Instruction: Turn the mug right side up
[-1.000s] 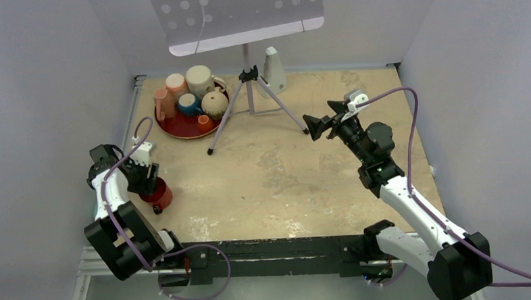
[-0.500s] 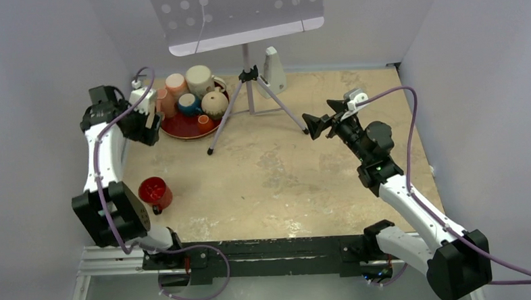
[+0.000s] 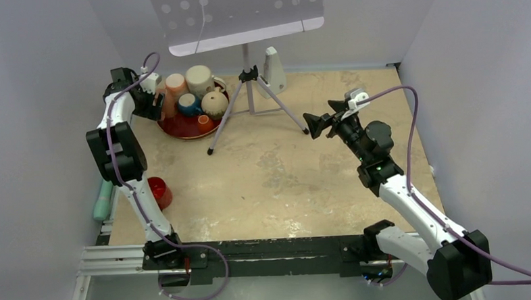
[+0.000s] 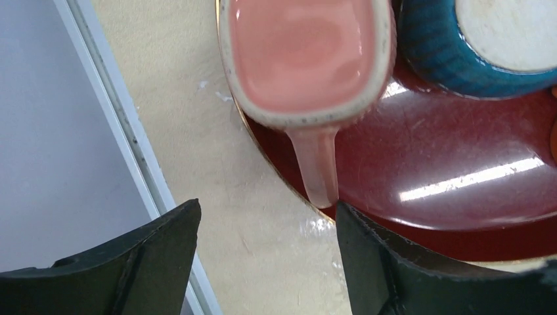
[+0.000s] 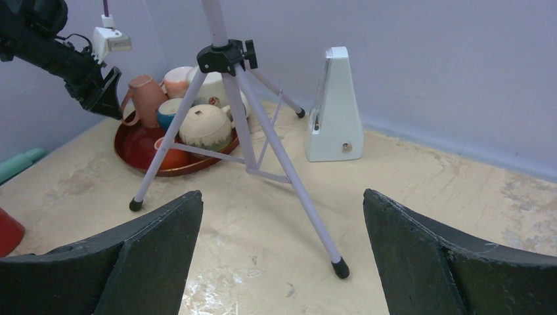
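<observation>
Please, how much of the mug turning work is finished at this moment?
Done, it seems: the red mug stands alone on the table, apparently opening up, though the left arm hides part of it. In hand: the left gripper, open, hovers over the pink mug on the tray, which looks bottom-up. Left: grip it, turn it, set it down. The right gripper is open and empty.

the red plate is high-gloss and throws back white streaks of light. the pink mug looks ceramic, softly glazed, its rim pale and speckled. the blue cup is ribbed and shiny. the surface is matt, mottled, stone-like. the jaws look like matt black plastic, the metronome like smooth white plastic.
</observation>
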You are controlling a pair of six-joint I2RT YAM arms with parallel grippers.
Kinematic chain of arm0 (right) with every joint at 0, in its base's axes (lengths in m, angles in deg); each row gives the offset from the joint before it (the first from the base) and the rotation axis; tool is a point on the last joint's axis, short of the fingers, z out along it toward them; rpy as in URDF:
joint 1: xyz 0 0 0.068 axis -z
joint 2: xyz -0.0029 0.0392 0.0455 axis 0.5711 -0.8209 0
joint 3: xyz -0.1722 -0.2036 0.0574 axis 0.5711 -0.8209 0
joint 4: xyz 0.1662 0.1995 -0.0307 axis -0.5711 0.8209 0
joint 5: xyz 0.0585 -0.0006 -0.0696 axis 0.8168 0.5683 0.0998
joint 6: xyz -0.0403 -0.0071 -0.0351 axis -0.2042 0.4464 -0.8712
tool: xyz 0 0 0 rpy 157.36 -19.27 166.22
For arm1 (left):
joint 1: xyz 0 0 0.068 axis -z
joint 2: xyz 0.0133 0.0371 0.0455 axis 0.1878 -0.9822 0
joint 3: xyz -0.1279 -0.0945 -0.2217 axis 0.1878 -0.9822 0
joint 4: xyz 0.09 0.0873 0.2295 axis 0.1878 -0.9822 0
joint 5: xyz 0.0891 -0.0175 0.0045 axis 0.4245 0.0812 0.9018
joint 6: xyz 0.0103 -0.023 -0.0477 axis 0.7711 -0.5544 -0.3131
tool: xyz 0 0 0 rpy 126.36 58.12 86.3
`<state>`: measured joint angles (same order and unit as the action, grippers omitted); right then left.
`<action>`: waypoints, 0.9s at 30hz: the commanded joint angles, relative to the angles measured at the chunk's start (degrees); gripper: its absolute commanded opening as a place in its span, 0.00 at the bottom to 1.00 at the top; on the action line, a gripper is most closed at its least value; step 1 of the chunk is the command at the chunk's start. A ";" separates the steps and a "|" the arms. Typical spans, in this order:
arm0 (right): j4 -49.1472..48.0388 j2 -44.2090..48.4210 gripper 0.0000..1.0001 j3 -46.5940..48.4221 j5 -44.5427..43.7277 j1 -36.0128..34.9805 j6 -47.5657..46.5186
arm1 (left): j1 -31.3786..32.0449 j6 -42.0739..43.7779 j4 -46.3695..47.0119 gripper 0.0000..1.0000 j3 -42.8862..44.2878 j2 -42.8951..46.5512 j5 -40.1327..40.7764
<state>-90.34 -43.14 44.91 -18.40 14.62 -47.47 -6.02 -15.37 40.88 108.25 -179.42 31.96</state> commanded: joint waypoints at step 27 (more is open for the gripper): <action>4.81 -0.99 0.96 9.70 -5.33 -0.18 1.66 | 0.36 -8.57 -3.37 0.00 6.99 -3.54 -5.82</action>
<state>-84.89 -46.24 52.60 -22.32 14.62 -46.45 -5.25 -18.14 41.67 114.07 -184.95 24.42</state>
